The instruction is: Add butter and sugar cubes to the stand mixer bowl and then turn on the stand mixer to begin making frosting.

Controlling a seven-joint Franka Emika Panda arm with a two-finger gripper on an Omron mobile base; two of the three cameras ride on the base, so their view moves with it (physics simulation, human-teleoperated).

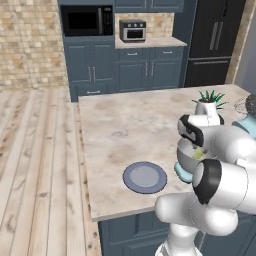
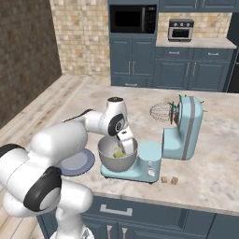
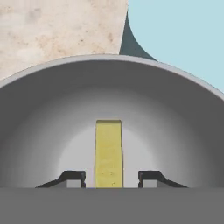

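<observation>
Evidently unlabelled butter (image 3: 108, 151) between pincer (image 3: 111, 176) fingertips

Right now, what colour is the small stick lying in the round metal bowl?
Yellow: the small rectangular butter stick inside the grey brushed-metal bowl. Hand view shows it best.

Island counter: beige marble-look top over dark blue cabinets.

The counter (image 2: 219, 172) carries the stand mixer (image 2: 179, 135), flat base sitting directly on the top, head tilted back. A blue-grey plate (image 1: 145, 177) lies flat near the front edge, just beside the mixer base on the robot's left, with bare stone all around it. The sugar cubes (image 2: 169, 179), two of them side by side, rest on the stone just to the right of the mixer base, toward the front edge. A pot with a spiky green plant (image 1: 208, 104) stands near the far edge.
</observation>
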